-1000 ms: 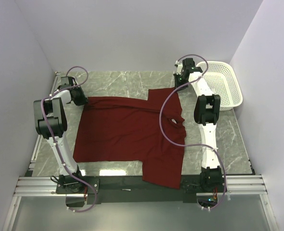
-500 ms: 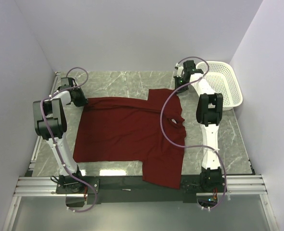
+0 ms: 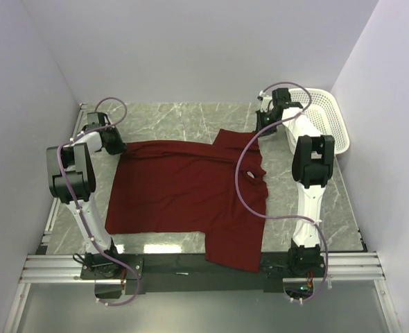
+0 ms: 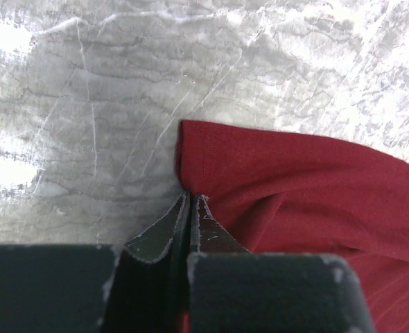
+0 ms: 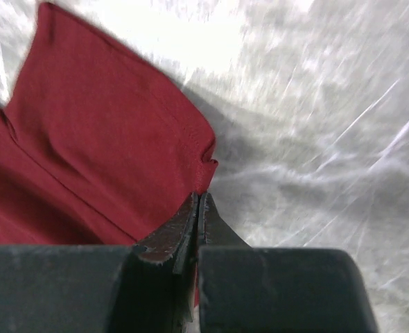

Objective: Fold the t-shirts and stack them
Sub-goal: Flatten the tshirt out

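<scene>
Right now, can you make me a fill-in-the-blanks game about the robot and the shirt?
1. The t-shirt spread on the table is dark ____ in colour.
2. The left gripper and the right gripper are each ____ on the t-shirt's edge.
3. The white basket sits at the table's far ____ corner.

Missing words: red; shut; right.

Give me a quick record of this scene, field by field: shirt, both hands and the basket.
t-shirt: maroon, spread open on the marble table, near part lying over the front edge
left hand: shut on the t-shirt's far-left corner
right hand: shut on the sleeve hem, far right
basket: white mesh, far-right corner, apart from the t-shirt
</scene>
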Controlling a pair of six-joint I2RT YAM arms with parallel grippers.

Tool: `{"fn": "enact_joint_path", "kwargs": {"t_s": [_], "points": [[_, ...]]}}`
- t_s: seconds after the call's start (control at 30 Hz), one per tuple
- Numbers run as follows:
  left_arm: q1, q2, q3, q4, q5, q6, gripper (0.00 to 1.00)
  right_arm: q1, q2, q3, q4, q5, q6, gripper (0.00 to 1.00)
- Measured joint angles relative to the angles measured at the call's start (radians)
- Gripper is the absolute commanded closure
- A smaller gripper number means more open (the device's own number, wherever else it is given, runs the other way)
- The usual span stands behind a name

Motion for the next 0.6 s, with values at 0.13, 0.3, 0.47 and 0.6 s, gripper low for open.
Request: {"fn": "enact_joint_path", "kwargs": {"t_s": [0.13, 0.3, 0.47, 0.6], "points": [[0.0, 0.0, 0.002, -0.003, 0.0, 0.0, 0.93, -0.011, 0.016, 0.075, -0.006, -0.011, 0.01, 1.0], [0.0, 0.01, 0.071, -0.041, 0.0, 0.003, 0.75, -0.013, 0.018, 0.163, 0.012, -0.037, 0.013, 1.0], [0.0, 0.051, 0.184, -0.05, -0.002, 0.006, 0.58, -0.015, 0.019, 0.166, 0.016, -0.06, 0.018, 1.0], [0.0, 0.089, 0.228, -0.057, -0.002, 0.008, 0.54, -0.015, 0.019, 0.181, 0.017, -0.076, 0.021, 1.0]]}}
